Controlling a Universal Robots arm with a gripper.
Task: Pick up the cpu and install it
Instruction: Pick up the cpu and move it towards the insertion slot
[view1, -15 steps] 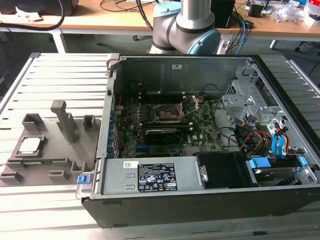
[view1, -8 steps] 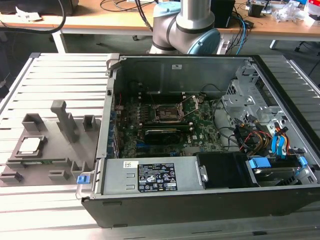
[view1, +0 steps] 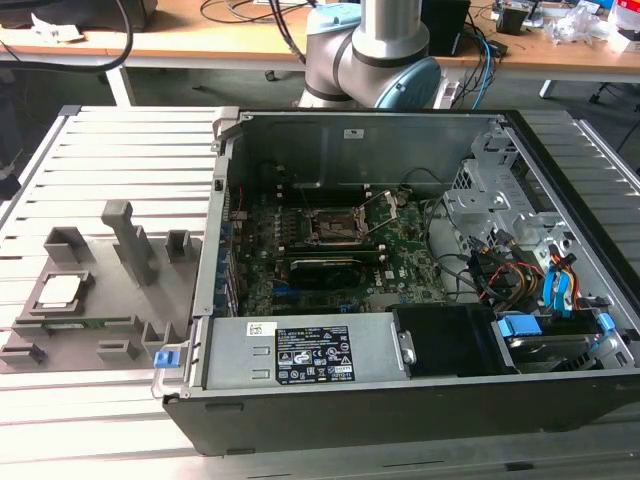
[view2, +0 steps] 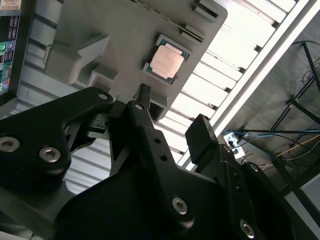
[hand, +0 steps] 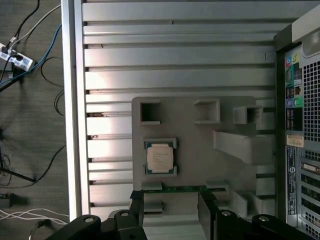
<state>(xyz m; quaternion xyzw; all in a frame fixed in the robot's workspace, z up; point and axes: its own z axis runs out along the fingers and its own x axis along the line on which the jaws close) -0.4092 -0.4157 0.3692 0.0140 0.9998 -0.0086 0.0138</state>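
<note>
The cpu (view1: 60, 290) is a small silver-topped square lying flat in a recess of the grey slotted tray (view1: 105, 305), at the exterior view's left of the computer case (view1: 400, 400). Both wrist views look down on the cpu (hand: 160, 157) (view2: 167, 63) in the tray (hand: 200, 150). My gripper (hand: 171, 212) hangs above the tray, off to one side of the cpu and apart from it. It is open, with nothing between its black fingers (hand: 137, 207). Inside the case, the dark socket frame (view1: 335, 228) sits on the green motherboard.
The case lies open on a slatted metal table (view1: 120, 140), with its power supply (view1: 310, 352), cables and blue drive clips (view1: 520, 325) inside. The tray has raised posts (view1: 125, 240) and blocks. The arm's base (view1: 370, 50) stands behind the case. Beyond the table edge, cables lie on the floor (hand: 25, 75).
</note>
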